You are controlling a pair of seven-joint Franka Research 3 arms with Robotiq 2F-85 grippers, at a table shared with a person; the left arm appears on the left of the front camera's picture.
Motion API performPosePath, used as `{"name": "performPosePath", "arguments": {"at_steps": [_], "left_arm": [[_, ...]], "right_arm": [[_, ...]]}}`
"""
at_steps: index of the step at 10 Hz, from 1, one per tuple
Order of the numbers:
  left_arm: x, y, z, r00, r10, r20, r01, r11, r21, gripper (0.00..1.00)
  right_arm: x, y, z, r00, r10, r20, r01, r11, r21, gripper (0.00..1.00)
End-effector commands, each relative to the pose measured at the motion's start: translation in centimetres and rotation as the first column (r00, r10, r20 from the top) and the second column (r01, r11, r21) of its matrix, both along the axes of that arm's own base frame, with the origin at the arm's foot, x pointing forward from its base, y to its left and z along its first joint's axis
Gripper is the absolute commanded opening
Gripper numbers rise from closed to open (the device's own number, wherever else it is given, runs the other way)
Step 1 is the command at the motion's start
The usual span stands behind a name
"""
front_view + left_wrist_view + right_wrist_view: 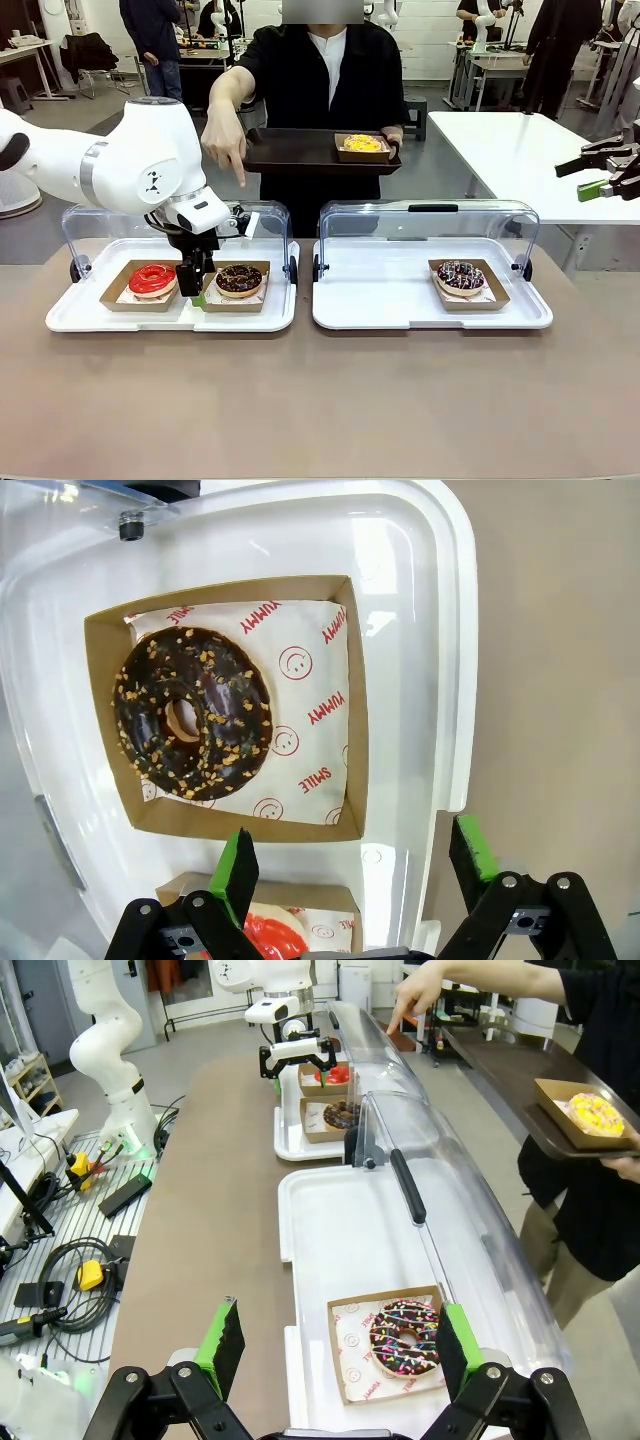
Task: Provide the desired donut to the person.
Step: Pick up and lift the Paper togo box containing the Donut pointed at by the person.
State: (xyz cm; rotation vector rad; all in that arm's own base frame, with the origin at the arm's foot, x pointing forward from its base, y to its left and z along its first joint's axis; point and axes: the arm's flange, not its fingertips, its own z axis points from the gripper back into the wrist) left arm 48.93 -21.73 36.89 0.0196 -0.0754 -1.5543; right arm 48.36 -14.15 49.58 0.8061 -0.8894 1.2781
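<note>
The person's hand (225, 148) points a finger down over the back of the left case. It apparently picks the chocolate nut donut (192, 715), though the front view leaves the finger's exact line unsure. The left claw (355, 852) hangs spread wide and empty above the white tray (170, 318). The chosen donut sits in its cardboard box just ahead of the fingertips, and the red donut (153, 279) lies just beneath one finger. The clear lid (105, 225) stands raised for access. The person holds a dark serving tray (290, 152) level, likely to receive the donut, with a yellow donut (362, 144) already aboard. The right claw (588, 175) hangs wide and empty, the sprinkled donut (405, 1337) below and ahead of it.
</note>
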Motion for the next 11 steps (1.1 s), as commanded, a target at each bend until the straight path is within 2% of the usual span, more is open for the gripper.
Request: {"name": "performPosePath", "arguments": {"at_steps": [1, 4, 9, 11], "left_arm": [[-0.6, 0.3, -1.7, 0.999, -0.030, 0.042, 0.030, 1.000, 0.008, 1.00], [-0.8, -0.1, -2.8, 0.996, -0.038, 0.084, 0.034, 0.998, 0.054, 1.00], [-0.1, -0.2, -3.6, 0.995, -0.006, 0.100, 0.000, 0.998, 0.061, 1.00], [-0.1, -0.4, -3.8, 0.996, -0.002, 0.089, -0.003, 0.998, 0.058, 0.91]], "right_arm": [[-0.1, 0.1, 0.0, 1.000, 0.003, -0.001, -0.003, 1.000, 0.006, 1.00], [-0.1, 0.1, 0.0, 1.000, 0.003, -0.001, -0.003, 1.000, 0.006, 1.00], [-0.1, 0.1, 0.0, 1.000, 0.003, -0.001, -0.003, 1.000, 0.006, 1.00], [-0.1, 0.1, 0.0, 1.000, 0.003, -0.001, -0.003, 1.000, 0.006, 1.00]]}}
